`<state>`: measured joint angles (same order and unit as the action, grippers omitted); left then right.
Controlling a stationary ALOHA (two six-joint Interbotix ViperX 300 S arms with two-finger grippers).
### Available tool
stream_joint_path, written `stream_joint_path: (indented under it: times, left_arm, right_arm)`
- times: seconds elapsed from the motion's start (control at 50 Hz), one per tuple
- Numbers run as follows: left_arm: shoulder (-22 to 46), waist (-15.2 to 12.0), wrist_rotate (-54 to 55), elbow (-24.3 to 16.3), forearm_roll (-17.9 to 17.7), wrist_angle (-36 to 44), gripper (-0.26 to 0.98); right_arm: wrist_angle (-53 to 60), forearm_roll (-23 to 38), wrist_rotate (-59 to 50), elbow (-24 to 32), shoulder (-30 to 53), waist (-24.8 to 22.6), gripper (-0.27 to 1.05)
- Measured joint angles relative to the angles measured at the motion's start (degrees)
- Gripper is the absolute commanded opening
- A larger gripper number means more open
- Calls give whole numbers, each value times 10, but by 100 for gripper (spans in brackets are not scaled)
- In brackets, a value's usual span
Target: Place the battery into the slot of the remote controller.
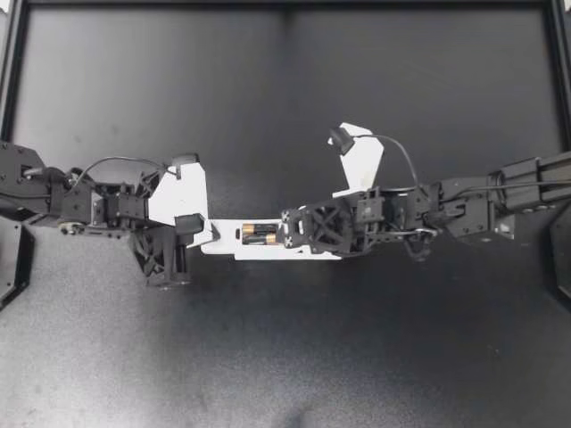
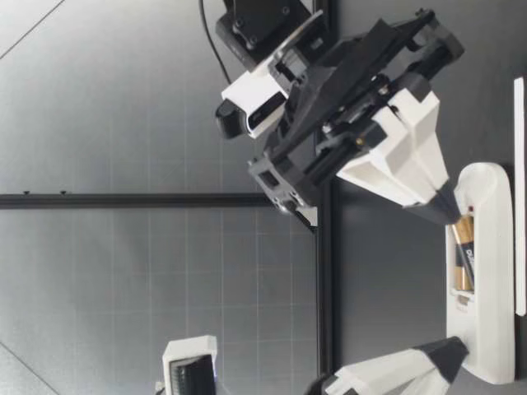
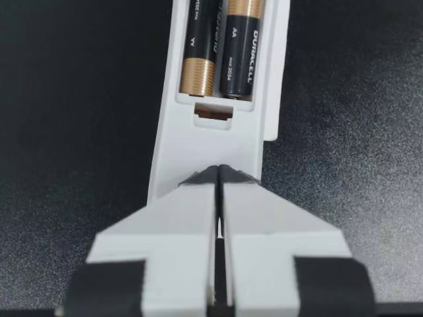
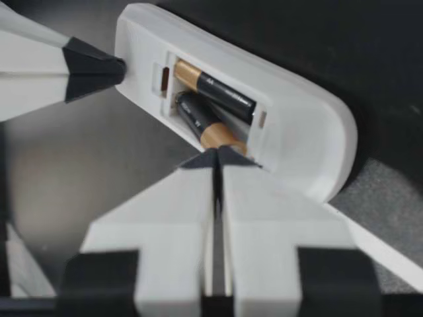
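Note:
The white remote (image 1: pixel 227 235) lies on its face at the table's middle, its battery slot uncovered. Two black-and-gold batteries (image 1: pixel 258 234) are in the slot. One battery (image 4: pixel 218 91) lies flat; the other battery (image 4: pixel 206 124) sits at a slant, its gold end raised. My right gripper (image 1: pixel 283 236) is shut, and its tips (image 4: pixel 217 154) press on that raised gold end. My left gripper (image 1: pixel 207 234) is shut too, its tips (image 3: pixel 220 172) resting on the remote's end (image 3: pixel 198 142) just behind the slot. In the low view both grippers (image 2: pixel 447 211) (image 2: pixel 449 355) bear down on the remote (image 2: pixel 490 288).
A thin flat white piece (image 2: pixel 519 189) lies on the dark mat beside the remote, partly under it in the right wrist view (image 4: pixel 380 247). A black frame rail (image 1: pixel 285 4) runs along the table's far edge and sides.

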<state>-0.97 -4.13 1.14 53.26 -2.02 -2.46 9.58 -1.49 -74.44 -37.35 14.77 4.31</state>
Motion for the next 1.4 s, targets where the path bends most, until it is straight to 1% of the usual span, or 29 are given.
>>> stream_joint_path:
  times: [0.44, 0.58, 0.78, 0.9, 1.0, 1.1, 1.22, 1.4]
  left_arm:
    - [0, 0, 0, 0, 0, -1, -16]
    - [-2, 0, -1, -6, 0, -2, -16]
    - [-22, 0, -4, -36, 0, 20, -16]
    - [-5, 0, -3, -57, 0, 25, -16]
    - [23, 0, -4, -73, 0, 25, -16]
    - [46, 5, -4, -91, 0, 24, -16]
    - [69, 11, -4, -110, 0, 15, -16]
    - [96, 11, -4, -114, 0, 14, -16]
  right_arm:
    - [-38, 21, 2, 7, 3, 2, -13]
    - [-84, 67, 1, -3, -33, 3, -13]
    - [-148, 175, 1, -14, -105, 4, -13]
    - [-191, 243, 0, -22, -125, 5, -13]
    - [-220, 276, 0, -23, -132, 5, -13]
    - [-236, 291, 1, -24, -134, 6, -13]
    - [-238, 294, 0, -25, -133, 6, -13]
    - [-238, 295, 1, -25, -133, 6, -13]
